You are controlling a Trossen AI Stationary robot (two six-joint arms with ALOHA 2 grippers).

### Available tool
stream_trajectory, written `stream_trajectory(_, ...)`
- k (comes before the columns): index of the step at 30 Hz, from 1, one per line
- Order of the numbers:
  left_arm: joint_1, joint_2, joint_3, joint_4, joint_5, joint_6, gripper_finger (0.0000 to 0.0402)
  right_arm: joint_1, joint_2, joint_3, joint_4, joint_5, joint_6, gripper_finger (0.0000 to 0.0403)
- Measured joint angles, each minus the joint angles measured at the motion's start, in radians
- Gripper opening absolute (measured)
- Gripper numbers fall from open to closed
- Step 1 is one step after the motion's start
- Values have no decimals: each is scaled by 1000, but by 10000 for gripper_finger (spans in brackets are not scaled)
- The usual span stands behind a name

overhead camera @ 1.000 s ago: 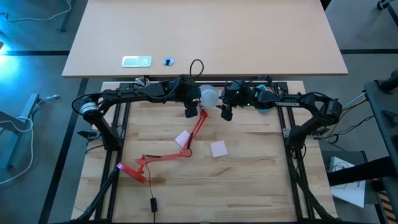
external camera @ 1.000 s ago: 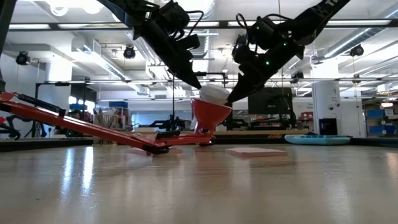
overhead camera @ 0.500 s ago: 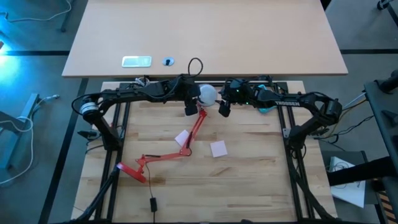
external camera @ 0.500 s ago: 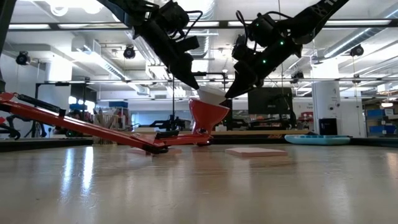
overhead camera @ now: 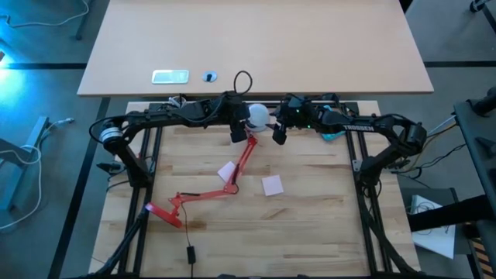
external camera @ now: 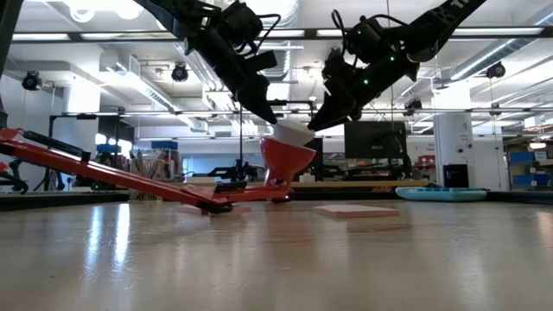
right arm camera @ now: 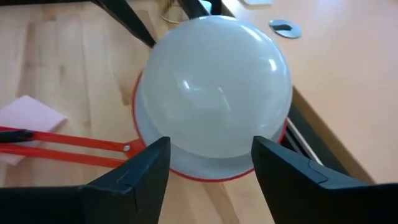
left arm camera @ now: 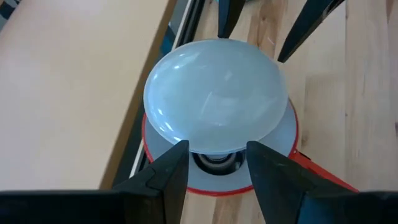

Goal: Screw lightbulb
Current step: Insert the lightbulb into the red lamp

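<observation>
The white lightbulb (left arm camera: 214,93) sits tilted in the white-lined shade (external camera: 288,160) of a red desk lamp, whose jointed arm (overhead camera: 240,167) lies on the wooden table. My left gripper (left arm camera: 217,155) comes slanting down from the left. Its two fingers stand at the bulb's left side, near its upper edge. My right gripper (right arm camera: 208,146) is open. It hangs just above and to the right of the bulb (external camera: 294,132), with its fingertips (external camera: 316,126) apart from it. My left gripper's fingertips (left arm camera: 180,155) reach the lightbulb's upper left edge from above on a slant, both on the same side. I cannot tell whether they touch the glass. The bulb rests in the lamp's shade.
Two pink sticky notes (overhead camera: 272,184) (overhead camera: 227,172) lie beside the lamp arm. The lamp's red foot (overhead camera: 167,208) is near the table's left front. A teal object (external camera: 441,193) sits at the right. Black frame rails (overhead camera: 364,201) run along both sides.
My right gripper has moved only a little up and toward the far edge, still close to the lightbulb it stood against a second ago. The bulb and shade have shifted slightly toward the table's left. My left gripper has kept still.
</observation>
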Motion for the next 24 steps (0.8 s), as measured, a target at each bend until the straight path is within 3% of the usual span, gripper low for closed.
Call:
stream_trajectory(15,20,0,0,60,0,35,153,0,-3,0,-12,-82,32,221)
stream_trajectory(24,14,1,0,-40,-2,31,153,-58,-27,-4,-173,42,-82,220)
